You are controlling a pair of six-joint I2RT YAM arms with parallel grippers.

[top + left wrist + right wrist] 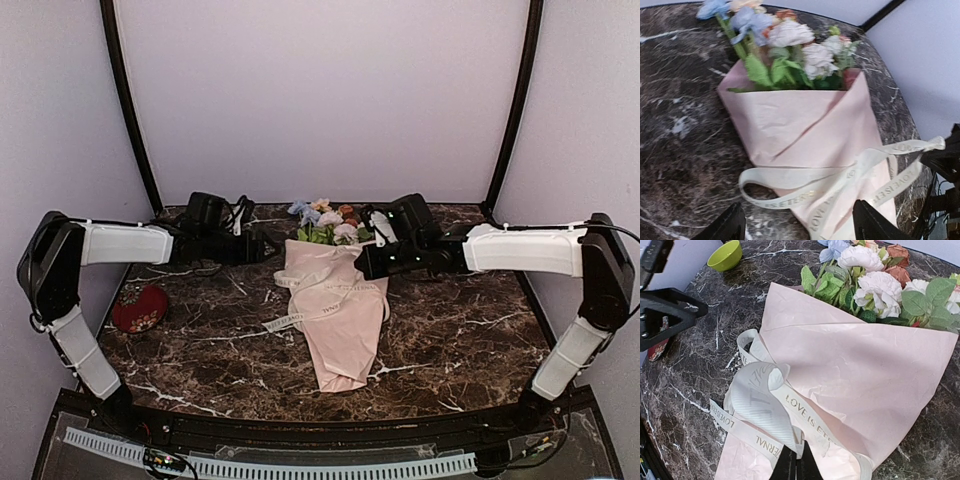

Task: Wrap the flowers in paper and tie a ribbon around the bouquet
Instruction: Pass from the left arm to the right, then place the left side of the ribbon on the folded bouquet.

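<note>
A robot lab booth: plain lilac walls [320,90], black frame poles [129,100], marble-patterned table [450,340] carrying two robot arms [120,243].

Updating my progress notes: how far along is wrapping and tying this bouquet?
Done: the paper is wrapped around the flowers. In hand: the right gripper pinches the ribbon, which loops loosely across the paper; the left gripper is open and empty. Left: no knot shows yet.
</note>
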